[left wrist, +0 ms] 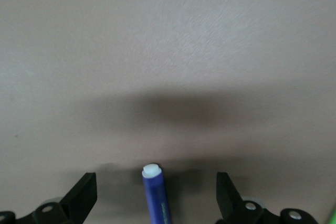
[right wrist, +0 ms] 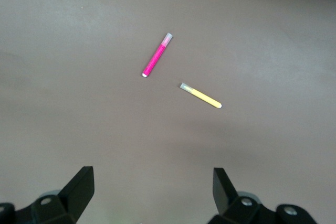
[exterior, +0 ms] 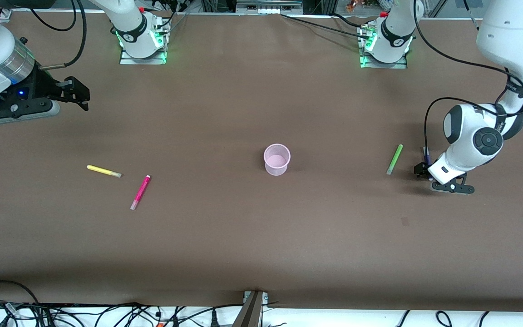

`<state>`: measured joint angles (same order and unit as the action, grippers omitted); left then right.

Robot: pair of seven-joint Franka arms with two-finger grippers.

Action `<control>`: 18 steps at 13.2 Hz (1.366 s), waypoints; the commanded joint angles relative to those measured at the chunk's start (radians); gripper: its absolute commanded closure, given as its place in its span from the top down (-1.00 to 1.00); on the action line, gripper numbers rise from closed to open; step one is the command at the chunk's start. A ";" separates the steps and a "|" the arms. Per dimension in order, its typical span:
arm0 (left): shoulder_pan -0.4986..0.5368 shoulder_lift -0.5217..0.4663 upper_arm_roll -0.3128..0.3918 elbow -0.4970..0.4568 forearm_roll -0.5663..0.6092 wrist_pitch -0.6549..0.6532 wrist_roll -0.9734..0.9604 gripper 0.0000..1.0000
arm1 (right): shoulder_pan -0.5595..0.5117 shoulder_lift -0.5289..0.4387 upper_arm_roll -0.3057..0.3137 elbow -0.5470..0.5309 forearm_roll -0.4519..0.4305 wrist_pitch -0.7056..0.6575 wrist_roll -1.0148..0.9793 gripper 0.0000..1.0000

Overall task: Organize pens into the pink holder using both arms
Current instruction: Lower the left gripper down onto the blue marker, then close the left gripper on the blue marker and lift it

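The pink holder stands upright mid-table. The light green pen lies toward the left arm's end, and the dark blue pen lies just beside it. My left gripper is down low at the blue pen; in the left wrist view the gripper is open with the blue pen between its fingers, untouched. The yellow pen and the magenta pen lie toward the right arm's end. My right gripper hangs open and empty in the air. The right wrist view shows this gripper, the magenta pen and the yellow pen.
The brown table carries only the pens and the holder. The arm bases stand along the edge farthest from the front camera. Cables lie along the nearest edge.
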<state>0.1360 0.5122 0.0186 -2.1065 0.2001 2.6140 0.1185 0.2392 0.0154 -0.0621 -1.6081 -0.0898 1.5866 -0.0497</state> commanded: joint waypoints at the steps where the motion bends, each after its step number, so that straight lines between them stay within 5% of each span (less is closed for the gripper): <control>1: 0.013 -0.015 -0.008 -0.021 0.025 0.015 0.015 1.00 | 0.006 0.008 -0.001 0.023 -0.005 -0.004 0.014 1.00; 4: 0.019 -0.020 -0.011 -0.026 0.013 0.008 0.004 0.11 | 0.005 0.006 -0.005 0.023 0.042 -0.008 0.016 1.00; 7: 0.040 -0.040 -0.020 -0.027 -0.055 -0.076 0.004 -0.07 | -0.001 0.006 -0.012 0.022 0.056 -0.011 0.016 1.00; 13: 0.037 -0.041 -0.052 -0.010 -0.122 -0.127 0.013 -0.98 | -0.001 0.006 -0.012 0.023 0.062 -0.007 0.014 1.00; 18: 0.033 -0.093 -0.054 0.063 -0.120 -0.204 0.049 -1.00 | -0.001 0.006 -0.012 0.023 0.061 -0.005 0.014 1.00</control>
<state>0.1645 0.4727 -0.0271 -2.0700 0.0989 2.4891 0.1302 0.2383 0.0158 -0.0713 -1.6066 -0.0423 1.5888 -0.0427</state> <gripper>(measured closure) 0.819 0.000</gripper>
